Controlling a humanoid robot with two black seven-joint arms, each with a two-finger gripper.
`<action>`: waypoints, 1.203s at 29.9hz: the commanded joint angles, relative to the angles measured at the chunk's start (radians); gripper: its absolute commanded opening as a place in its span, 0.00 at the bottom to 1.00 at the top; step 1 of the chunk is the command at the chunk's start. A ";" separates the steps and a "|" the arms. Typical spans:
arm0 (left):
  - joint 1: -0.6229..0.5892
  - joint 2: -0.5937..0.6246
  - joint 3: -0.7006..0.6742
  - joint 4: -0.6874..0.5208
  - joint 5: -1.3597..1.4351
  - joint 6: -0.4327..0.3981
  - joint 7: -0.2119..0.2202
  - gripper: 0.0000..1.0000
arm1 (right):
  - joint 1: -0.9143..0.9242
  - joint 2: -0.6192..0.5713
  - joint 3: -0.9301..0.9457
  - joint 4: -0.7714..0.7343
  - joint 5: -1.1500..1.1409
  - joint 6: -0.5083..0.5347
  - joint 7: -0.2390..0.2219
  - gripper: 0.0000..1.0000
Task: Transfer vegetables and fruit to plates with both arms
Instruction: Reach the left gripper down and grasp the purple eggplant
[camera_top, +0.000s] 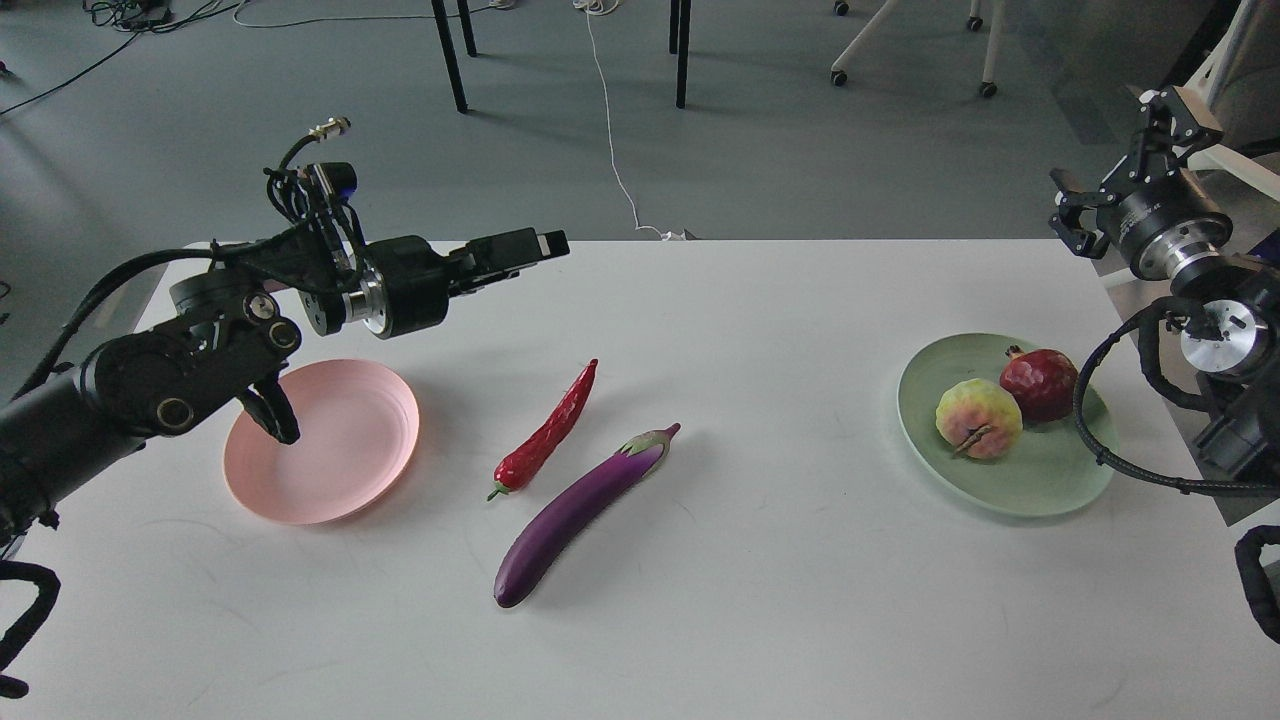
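Note:
The purple eggplant (580, 515) and the red chili pepper (545, 435) lie side by side on the white table's middle. The pale pink plate (320, 440) at the left has nothing on it. The pale green plate (1040, 480) at the right holds the pomegranate (1040, 383) and the bumpy yellow-pink fruit (978, 418), which touch. My left gripper (520, 252) hovers side-on above the table, up and left of the chili, holding nothing; its fingers overlap. My right gripper (1105, 165) is open and empty, off the table's back right corner, beyond the green plate.
My left arm's elbow (180, 385) hangs over the pink plate's left rim. My right arm's cable loop (1100, 440) crosses the green plate's right edge. Beyond the table are black furniture legs (450, 55), a white floor cable (610, 130) and a white chair (1230, 150).

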 joint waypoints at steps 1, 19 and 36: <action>-0.001 0.000 0.175 -0.064 0.172 0.108 0.001 0.98 | -0.072 -0.007 0.159 -0.001 0.052 0.000 -0.006 0.99; -0.002 -0.054 0.272 -0.130 0.725 0.168 0.015 0.94 | -0.203 -0.092 0.230 -0.003 0.086 0.000 0.008 0.99; 0.001 -0.049 0.297 -0.200 0.728 0.141 0.067 0.56 | -0.185 -0.088 0.236 -0.001 0.086 0.000 0.008 0.99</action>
